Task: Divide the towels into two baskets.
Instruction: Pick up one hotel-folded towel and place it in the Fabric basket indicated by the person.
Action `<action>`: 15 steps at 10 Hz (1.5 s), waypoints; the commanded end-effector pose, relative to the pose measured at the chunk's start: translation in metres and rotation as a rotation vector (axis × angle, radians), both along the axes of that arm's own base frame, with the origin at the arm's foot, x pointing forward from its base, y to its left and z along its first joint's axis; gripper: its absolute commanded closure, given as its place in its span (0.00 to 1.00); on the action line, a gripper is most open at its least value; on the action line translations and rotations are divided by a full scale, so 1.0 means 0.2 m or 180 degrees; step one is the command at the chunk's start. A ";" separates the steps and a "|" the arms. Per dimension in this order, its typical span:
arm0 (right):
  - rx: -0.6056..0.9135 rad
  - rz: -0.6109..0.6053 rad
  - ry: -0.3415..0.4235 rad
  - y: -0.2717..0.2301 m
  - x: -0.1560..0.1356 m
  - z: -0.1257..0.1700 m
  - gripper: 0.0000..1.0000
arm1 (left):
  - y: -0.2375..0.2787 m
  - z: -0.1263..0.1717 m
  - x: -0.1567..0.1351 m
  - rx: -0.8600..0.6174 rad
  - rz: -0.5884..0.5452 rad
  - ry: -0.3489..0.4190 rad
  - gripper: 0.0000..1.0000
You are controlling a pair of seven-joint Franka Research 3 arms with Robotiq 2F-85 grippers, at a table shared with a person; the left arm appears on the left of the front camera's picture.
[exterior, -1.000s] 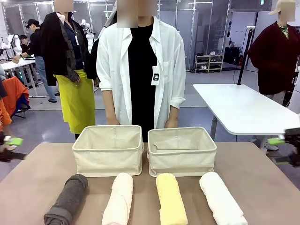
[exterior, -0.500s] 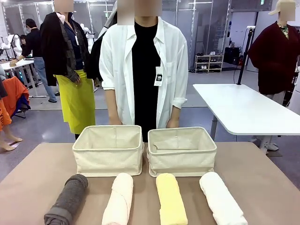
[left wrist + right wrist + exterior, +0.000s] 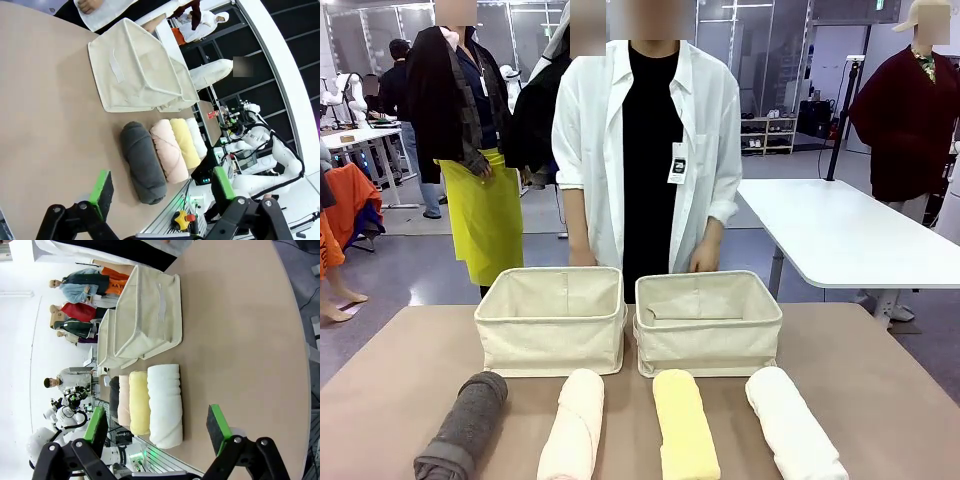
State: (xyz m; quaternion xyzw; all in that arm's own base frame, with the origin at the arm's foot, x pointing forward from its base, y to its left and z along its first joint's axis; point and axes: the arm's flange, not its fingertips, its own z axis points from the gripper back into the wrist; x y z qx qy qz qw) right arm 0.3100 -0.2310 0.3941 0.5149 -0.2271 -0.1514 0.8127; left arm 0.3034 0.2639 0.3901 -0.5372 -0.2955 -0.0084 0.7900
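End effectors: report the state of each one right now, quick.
Left end effector: open, holding nothing.
Right end effector: open, holding nothing.

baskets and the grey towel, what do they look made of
The left basket and right basket look like beige canvas or similar woven cloth, matte, with soft, slightly sagging walls and stitched seams. The grey towel looks like terry cloth: fuzzy dull nap, rolled soft and thick.
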 end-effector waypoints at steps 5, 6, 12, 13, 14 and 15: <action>0.0006 -0.0001 -0.0014 -0.01 -0.01 0.01 0.00 | 0.00 0.00 0.00 -0.0009 0.0008 -0.0010 0.00; 0.0006 -0.0001 -0.0014 -0.01 -0.01 0.01 0.00 | 0.00 0.00 0.00 -0.0009 0.0008 -0.0010 0.00; -0.0198 0.0164 0.0061 0.09 0.06 0.07 0.00 | 0.00 0.00 0.00 -0.0009 0.0008 -0.0010 0.00; -0.0448 0.0329 0.0168 0.20 0.12 0.14 0.00 | 0.00 0.00 0.00 -0.0009 0.0008 -0.0010 0.00; -0.0656 0.0562 0.0263 0.34 0.18 0.19 0.00 | 0.00 0.00 0.00 -0.0009 0.0008 -0.0010 0.00; -0.0880 0.0685 0.0356 0.50 0.25 0.24 0.00 | 0.00 0.00 0.00 -0.0009 0.0008 -0.0010 0.00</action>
